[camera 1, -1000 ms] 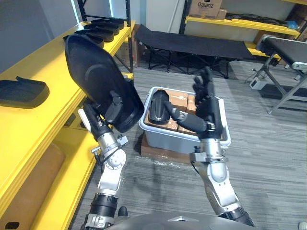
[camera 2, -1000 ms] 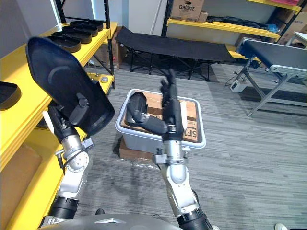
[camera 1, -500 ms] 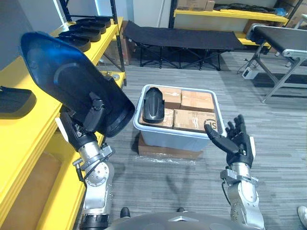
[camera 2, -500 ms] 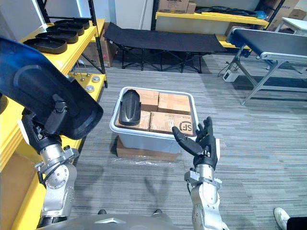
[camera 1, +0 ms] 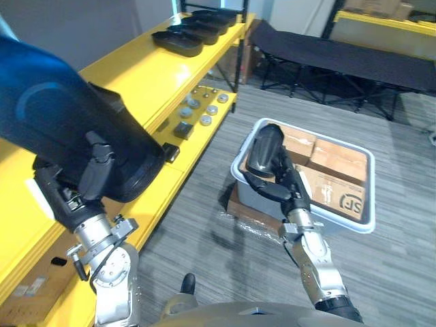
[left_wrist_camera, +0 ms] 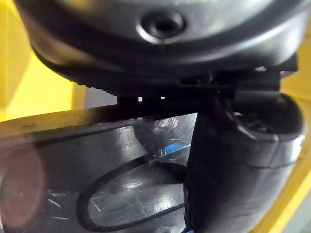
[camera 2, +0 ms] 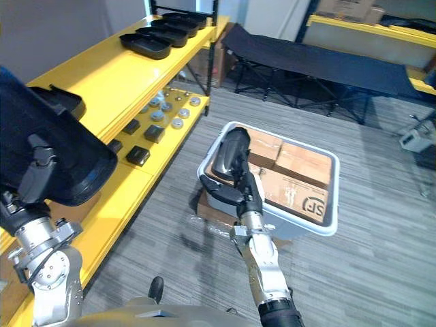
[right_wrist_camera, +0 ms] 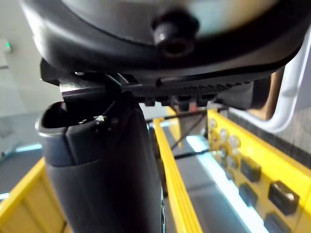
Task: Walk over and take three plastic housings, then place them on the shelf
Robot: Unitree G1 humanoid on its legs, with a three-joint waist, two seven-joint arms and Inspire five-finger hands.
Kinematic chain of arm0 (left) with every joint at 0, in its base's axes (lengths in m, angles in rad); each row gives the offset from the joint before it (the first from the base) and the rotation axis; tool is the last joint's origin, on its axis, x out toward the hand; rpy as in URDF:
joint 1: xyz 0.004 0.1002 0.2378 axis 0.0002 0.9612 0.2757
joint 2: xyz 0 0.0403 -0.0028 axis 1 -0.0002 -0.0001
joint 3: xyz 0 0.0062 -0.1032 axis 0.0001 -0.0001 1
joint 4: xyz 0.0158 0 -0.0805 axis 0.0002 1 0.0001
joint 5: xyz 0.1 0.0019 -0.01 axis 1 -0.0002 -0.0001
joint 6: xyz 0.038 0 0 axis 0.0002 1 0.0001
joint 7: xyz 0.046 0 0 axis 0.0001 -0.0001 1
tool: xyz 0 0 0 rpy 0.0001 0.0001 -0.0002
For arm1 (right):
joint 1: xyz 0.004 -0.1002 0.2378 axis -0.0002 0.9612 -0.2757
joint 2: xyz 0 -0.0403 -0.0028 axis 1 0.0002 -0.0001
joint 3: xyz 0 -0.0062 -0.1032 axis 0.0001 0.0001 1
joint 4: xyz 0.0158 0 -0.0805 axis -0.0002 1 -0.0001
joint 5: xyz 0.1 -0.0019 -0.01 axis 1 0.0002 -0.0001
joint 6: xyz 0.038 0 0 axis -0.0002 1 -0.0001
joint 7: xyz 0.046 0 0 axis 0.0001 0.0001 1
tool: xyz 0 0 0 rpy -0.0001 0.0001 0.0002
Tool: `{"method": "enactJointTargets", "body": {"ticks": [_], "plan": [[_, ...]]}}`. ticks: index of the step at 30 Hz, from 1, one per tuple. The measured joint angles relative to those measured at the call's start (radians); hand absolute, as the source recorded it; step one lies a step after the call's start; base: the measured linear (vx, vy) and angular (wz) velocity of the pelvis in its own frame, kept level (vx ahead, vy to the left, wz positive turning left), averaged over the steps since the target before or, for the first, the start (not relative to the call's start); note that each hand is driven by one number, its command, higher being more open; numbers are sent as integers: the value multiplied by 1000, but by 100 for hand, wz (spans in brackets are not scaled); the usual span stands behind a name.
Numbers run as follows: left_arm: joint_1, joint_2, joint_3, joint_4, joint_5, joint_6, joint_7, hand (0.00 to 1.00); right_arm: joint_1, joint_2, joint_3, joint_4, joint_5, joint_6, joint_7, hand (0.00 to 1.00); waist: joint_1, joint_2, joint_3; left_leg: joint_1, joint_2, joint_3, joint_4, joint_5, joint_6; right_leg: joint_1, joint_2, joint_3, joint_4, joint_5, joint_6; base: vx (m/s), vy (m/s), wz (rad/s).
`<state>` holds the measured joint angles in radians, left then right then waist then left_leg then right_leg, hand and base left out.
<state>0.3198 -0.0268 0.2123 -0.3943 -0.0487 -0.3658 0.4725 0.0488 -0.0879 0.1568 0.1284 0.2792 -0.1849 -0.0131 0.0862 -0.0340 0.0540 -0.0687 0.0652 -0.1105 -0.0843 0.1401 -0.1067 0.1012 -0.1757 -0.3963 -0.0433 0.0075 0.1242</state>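
A large black plastic housing point(camera 1: 68, 129) is up at my left side, over the yellow shelf point(camera 1: 129, 68). My left hand point(camera 1: 76, 199) is shut on its lower edge, thumb lying across the shell. A second black housing point(camera 1: 262, 146) lies in the grey bin point(camera 1: 354, 221) on the floor. My right hand point(camera 1: 286, 184) is open, fingers upright, over the bin's near wall and along that housing's right side, thumb below it, not touching it. Several more black housings point(camera 1: 197, 27) sit in a row at the shelf's far end, and another housing point(camera 2: 58, 102) lies on the shelf by the held one.
Cardboard boxes point(camera 1: 340, 163) fill the rest of the bin, which stands on a flat carton point(camera 1: 248, 208). Small metal parts point(camera 1: 197, 112) lie on the lower shelf board. A black folding cot point(camera 1: 340, 61) stands behind the bin. Grey carpet lies between the shelf and the bin.
The camera has swung left toward the shelf. My right hand has come down over the bin's near wall. My left hand still holds the housing.
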Motion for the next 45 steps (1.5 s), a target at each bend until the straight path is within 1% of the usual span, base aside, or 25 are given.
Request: {"method": "enactJointTargets", "body": {"ticks": [2,4,6,10,13,14,15,16,17,19,21,22,23,25,26,27,28,32,34,36,38,40,41,44,45], "plan": [[13,-3,6,0,-30,0,-19,0,-18,7,14,11,-1,-5,3,100,6,-2,1,0,-6,-7,0,1,2,5,-6,-11,2,-1,0,0,12,16],[12,-4,7,0,-30,-2,-58,0,-37,8,15,23,-6,-6,3,100,14,-6,6,1,-11,-6,0,1,4,2,-12,-12,9,-5,-1,0,0,0],[12,-3,3,0,-29,-2,-81,0,-38,7,14,23,-32,-6,1,100,13,-8,10,2,-11,-3,0,-1,1,-3,-15,-10,20,-14,-5,-35,15,-4],[14,-3,-2,0,-30,-1,-103,0,-38,3,32,25,-39,-5,12,100,-6,-8,17,5,-2,0,0,2,-1,-14,-12,-3,43,-24,-10,-33,-9,-5],[17,-3,-25,0,-36,0,-107,0,-32,-7,30,25,-39,-5,26,100,-10,1,23,0,0,0,0,4,5,-2,-8,-14,43,-23,-10,-1,-16,12],[17,-2,-45,0,-43,0,-117,0,-26,-15,28,25,-39,-5,27,100,-16,8,28,-13,1,13,-1,7,12,5,-9,-39,42,-20,-4,-30,-17,70],[15,0,-65,0,-60,0,-141,0,-17,-26,21,25,-40,-5,27,100,-32,15,32,-29,14,66,0,19,26,14,-10,-81,42,-24,0,-32,-10,90],[11,1,-76,1,-67,0,-156,0,-15,-31,14,25,-40,-5,26,100,-37,20,40,-33,17,83,0,32,29,24,-10,-103,44,-25,2,-21,17,97],[12,1,-97,1,-93,0,-200,0,-14,-34,0,27,-36,-2,29,100,-21,27,55,-41,11,72,0,53,27,27,-16,-123,61,-36,6,1,24,58],[12,5,-101,2,-120,0,-223,0,-14,-31,-5,27,-33,-3,48,100,-8,27,58,-46,4,58,-1,54,29,25,-22,-131,75,-47,11,-1,14,39],[12,7,-101,2,-148,0,-252,0,-13,-30,-4,26,-32,-3,76,100,-9,27,62,-45,-10,30,-4,49,32,25,-40,-148,127,-81,11,-1,-2,44],[12,12,-104,2,-154,-2,-279,0,-13,-31,-4,25,-29,-4,77,100,-9,23,67,-42,-20,17,-4,47,35,23,-53,-148,168,-113,9,-10,-4,38],[12,19,-108,3,-159,-2,-290,0,-10,-30,-7,23,-26,-5,77,100,-9,23,68,-43,-23,11,-4,47,35,22,-57,-141,187,-130,1,-22,-14,54],[3,69,-138,13,-178,-7,-346,0,28,-30,-39,-10,-23,-17,74,100,-12,17,75,-44,-40,-15,-5,51,42,7,-53,-60,252,-202,2,-39,-80,63],[3,76,-146,16,-179,-8,-361,0,40,-30,-49,-20,-17,-20,74,100,-13,18,75,-45,-42,-15,-5,54,45,3,-53,-51,267,-213,-2,-23,-88,45],[3,85,-163,24,-178,-12,-381,0,59,-31,-60,-34,10,-27,75,100,-12,17,76,-46,-44,-16,-4,61,50,1,-55,-42,279,-214,5,-8,-67,22],[2,84,-173,35,-175,-17,-393,0,68,-31,-71,-38,26,-33,75,100,-16,17,76,-49,-43,-15,-4,64,49,2,-55,-41,282,-215,5,-8,-58,13],[2,87,-206,38,-171,-17,-393,0,68,-32,-83,-38,43,-50,101,100,-35,13,78,-49,-39,5,0,74,39,-9,-55,-26,280,-212,8,-2,-35,-11],[1,86,-208,38,-171,-17,-364,0,74,-32,-81,-38,43,-61,135,100,-37,13,80,-48,-32,27,0,77,39,-25,-54,-1,279,-208,14,-37,-18,-29],[1,86,-208,38,-167,-17,-339,0,91,-33,-79,-38,43,-74,158,100,-37,14,81,-49,-29,32,0,76,39,-28,-51,5,279,-207,15,-50,-22,-10],[1,84,-206,38,-167,-17,-300,0,102,-36,-78,-41,44,-86,183,100,-38,19,90,-61,-21,32,0,65,36,-33,-43,1,282,-209,15,-80,-31,4],[0,84,-206,38,-167,-17,-290,0,104,-40,-80,-54,46,-87,188,100,-44,24,94,-82,-15,47,15,64,38,-39,-41,-14,287,-210,13,-72,-18,22],[-2,85,-205,38,-167,-19,-276,0,93,-50,-80,-68,51,-102,194,100,-39,31,118,-126,-11,66,87,39,43,-56,-45,-22,308,-213,9,-77,6,22],[0,82,-200,38,-167,-20,-250,0,73,-55,-80,-68,51,-127,194,100,-31,39,162,-181,3,124,227,-25,54,-56,-57,-25,342,-227,8,-50,31,10],[3,82,-191,38,-167,-21,-240,0,62,-55,-78,-68,50,-132,189,100,-28,41,178,-208,12,153,308,-68,59,-55,-68,-24,372,-245,14,-35,80,8]]}}
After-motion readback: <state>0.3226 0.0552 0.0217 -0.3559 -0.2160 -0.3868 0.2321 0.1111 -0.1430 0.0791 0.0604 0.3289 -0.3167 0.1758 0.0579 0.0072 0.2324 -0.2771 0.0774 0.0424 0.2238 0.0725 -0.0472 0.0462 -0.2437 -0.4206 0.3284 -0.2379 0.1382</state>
